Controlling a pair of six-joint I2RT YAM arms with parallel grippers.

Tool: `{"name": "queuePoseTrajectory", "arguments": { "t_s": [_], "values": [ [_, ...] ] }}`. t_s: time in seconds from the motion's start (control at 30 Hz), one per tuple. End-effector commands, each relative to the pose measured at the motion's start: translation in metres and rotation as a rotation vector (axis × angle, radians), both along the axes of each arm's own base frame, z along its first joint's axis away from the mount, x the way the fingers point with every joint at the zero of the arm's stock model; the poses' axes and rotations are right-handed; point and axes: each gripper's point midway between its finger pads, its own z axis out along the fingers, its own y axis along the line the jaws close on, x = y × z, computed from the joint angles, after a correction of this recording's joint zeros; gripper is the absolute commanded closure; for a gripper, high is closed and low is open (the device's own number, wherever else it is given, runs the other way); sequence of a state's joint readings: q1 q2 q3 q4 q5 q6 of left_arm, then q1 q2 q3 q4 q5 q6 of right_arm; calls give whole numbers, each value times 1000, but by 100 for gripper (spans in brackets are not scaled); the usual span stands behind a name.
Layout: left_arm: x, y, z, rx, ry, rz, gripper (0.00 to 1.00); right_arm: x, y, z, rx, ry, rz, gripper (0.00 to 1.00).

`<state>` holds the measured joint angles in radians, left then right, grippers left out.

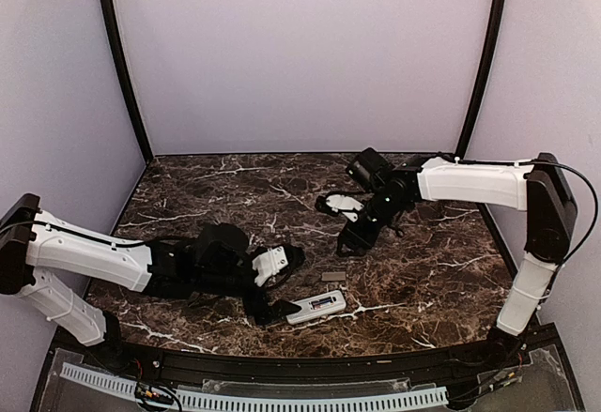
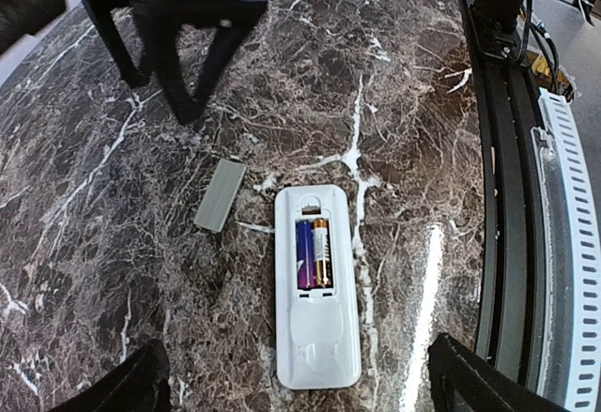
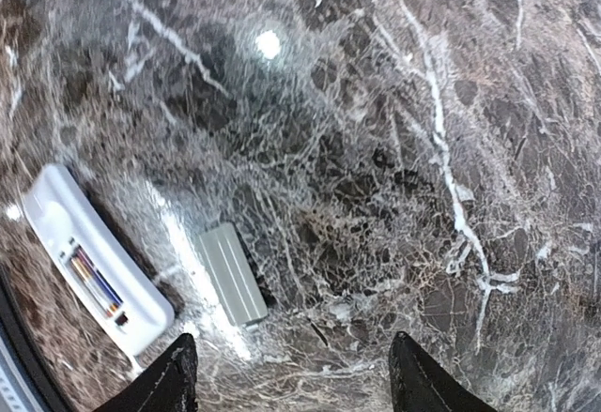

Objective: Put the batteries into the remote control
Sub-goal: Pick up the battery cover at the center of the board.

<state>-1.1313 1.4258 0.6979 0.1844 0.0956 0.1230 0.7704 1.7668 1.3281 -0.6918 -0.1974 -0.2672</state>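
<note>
The white remote control (image 1: 316,307) lies back up near the table's front edge, with its compartment open. Two batteries (image 2: 314,253), one purple and one gold, sit side by side inside it; they also show in the right wrist view (image 3: 94,283). The small flat grey-white cover (image 2: 221,194) lies loose on the marble beside the remote (image 2: 317,290). My left gripper (image 1: 282,285) is open and empty, its fingers spread on either side of the remote's end. My right gripper (image 1: 340,224) is open and empty, hovering behind the cover (image 3: 230,274).
The dark marble table ends at a black rail (image 2: 507,196) close to the remote. A white perforated strip (image 1: 282,398) runs along the front below it. Purple walls enclose the back and sides.
</note>
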Motion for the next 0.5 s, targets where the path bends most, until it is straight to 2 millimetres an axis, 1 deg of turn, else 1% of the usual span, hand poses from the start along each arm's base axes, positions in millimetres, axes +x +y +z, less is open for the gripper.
{"name": "queuePoseTrajectory", "arguments": {
  "t_s": [0.0, 0.1, 0.23, 0.37, 0.47],
  "values": [
    [0, 16, 6, -16, 6, 50, 5, -11, -4, -21, -75, -95, 250, 33],
    [1, 16, 12, -39, -14, 55, 3, -19, -3, -40, -109, -94, 302, 35],
    [4, 14, 8, -26, -20, 52, 3, -28, -3, -66, -154, -64, 336, 37],
    [4, 14, 4, -13, -18, 53, 3, -25, -9, -88, -228, -54, 334, 40],
    [4, 15, 4, -13, -17, 53, 3, -27, -15, -98, -275, -23, 346, 44]
  ]
}}
